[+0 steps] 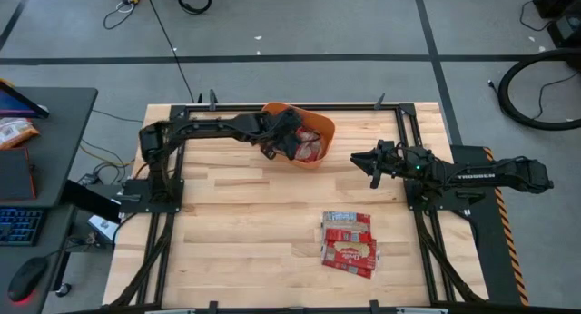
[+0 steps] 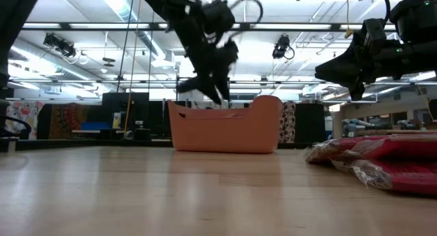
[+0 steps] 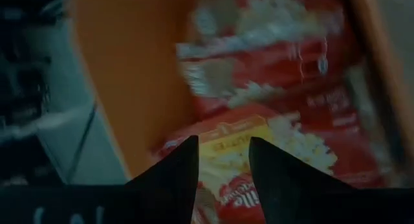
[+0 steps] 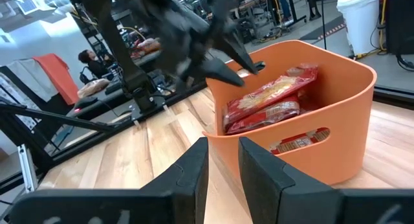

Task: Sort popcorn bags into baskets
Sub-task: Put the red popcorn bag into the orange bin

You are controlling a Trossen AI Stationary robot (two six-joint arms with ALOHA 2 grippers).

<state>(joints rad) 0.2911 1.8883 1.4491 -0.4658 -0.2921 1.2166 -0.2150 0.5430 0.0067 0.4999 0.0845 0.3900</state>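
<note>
The orange basket point(image 1: 325, 125) stands at the far middle of the table, with red popcorn bags point(image 1: 311, 149) lying inside it point(image 3: 272, 68) point(image 4: 272, 98). My left gripper point(image 1: 280, 143) hangs partly closed over the basket's left part, fingers point(image 3: 223, 153) pointing down at the packets and holding nothing. A stack of several red packets point(image 1: 348, 241) lies flat on the wood at the near right point(image 2: 389, 157). My right gripper point(image 1: 370, 161) hovers right of the basket, raised above the table point(image 2: 348, 76). Its fingers point(image 4: 223, 156) are slightly apart and empty, facing the basket point(image 4: 336, 120).
Black frame rails point(image 1: 163, 214) run along the table's left and right sides. A dark desk point(image 1: 36, 169) with a keyboard and mouse stands beyond the left edge. Bare wood point(image 1: 245, 223) lies between the basket and the near edge, left of the packet stack.
</note>
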